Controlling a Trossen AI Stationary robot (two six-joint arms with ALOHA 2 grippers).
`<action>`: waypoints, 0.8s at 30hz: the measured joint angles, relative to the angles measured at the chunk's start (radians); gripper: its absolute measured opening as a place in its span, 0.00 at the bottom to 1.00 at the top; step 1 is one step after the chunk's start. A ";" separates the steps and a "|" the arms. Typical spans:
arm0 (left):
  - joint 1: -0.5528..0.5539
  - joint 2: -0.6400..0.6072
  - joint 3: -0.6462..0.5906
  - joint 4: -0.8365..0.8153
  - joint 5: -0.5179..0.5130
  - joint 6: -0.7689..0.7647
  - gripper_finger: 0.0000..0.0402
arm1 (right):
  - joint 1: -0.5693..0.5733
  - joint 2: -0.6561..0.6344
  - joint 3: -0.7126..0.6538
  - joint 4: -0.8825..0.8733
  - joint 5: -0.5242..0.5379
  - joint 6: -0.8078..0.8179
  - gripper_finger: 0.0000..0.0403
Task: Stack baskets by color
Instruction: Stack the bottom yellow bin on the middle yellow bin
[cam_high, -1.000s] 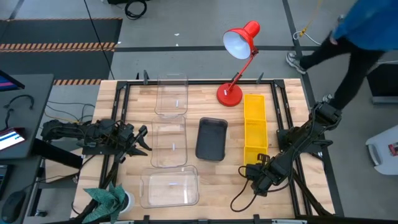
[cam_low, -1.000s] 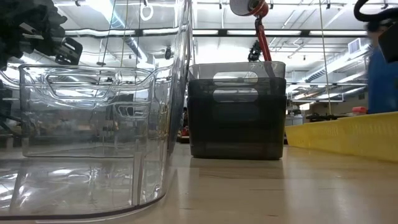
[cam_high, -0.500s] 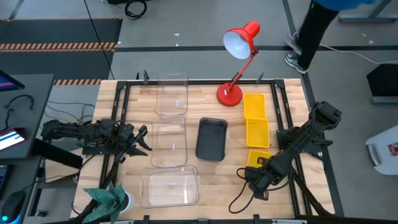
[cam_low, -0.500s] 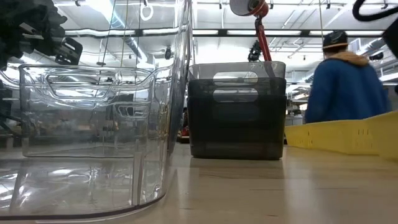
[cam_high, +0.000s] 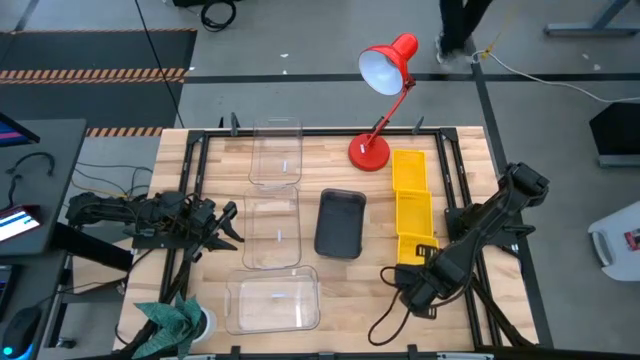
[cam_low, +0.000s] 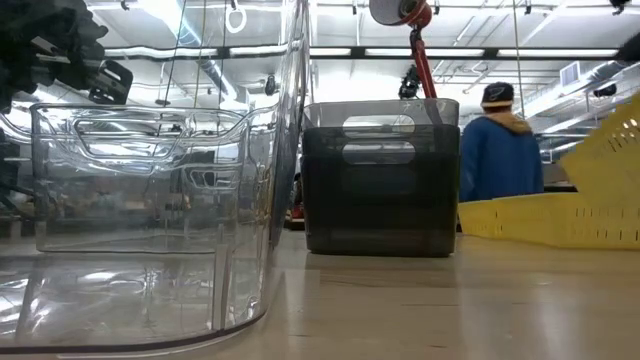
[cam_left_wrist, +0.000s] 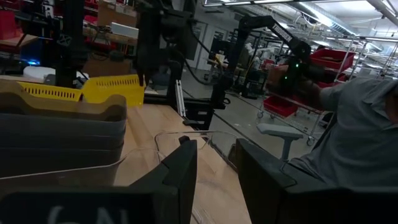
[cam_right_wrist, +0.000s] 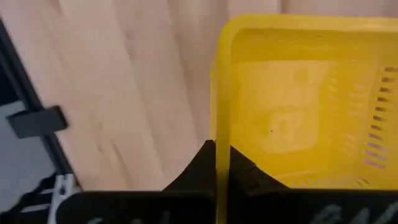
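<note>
Three yellow baskets lie in a row at the table's right: a far one (cam_high: 407, 168), a middle one (cam_high: 413, 210) and a near one (cam_high: 418, 245). My right gripper (cam_high: 422, 264) is shut on the near one, which shows tilted in the low view (cam_low: 612, 140). Dark grey baskets (cam_high: 340, 222) stand nested at the centre. Clear baskets stand far (cam_high: 276, 153), middle (cam_high: 272, 228) and near (cam_high: 272, 300) on the left half. My left gripper (cam_high: 228, 222) waits open at the left, level, touching nothing. My right gripper pinches the near yellow basket's near end wall at its rim (cam_right_wrist: 221, 134), one finger (cam_right_wrist: 203, 163) outside and the other inside the basket. The fingers come from above, pointing down. The basket hangs tilted with its held end raised; whether its far end rests on anything does not show.
A red desk lamp (cam_high: 385, 65) stands with its base (cam_high: 368, 152) at the far centre, beside the far yellow basket. A green plant stands at the near left corner. Black frame rails edge the table. A person (cam_low: 500, 150) stands in the room beyond.
My right gripper has shut on the near yellow basket's end wall and gone up. The basket's held end has lifted off the table, so it now stands tilted. A person has walked past the far side.
</note>
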 joint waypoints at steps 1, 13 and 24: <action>0.000 0.000 0.000 0.000 0.000 0.000 0.29 | -0.001 0.000 0.017 -0.031 0.014 -0.007 0.01; 0.000 0.000 0.000 0.000 0.000 0.000 0.29 | -0.054 -0.017 0.064 -0.227 0.172 -0.122 0.01; 0.000 0.000 0.000 0.000 0.000 0.000 0.29 | -0.165 -0.142 -0.040 -0.222 0.221 -0.237 0.01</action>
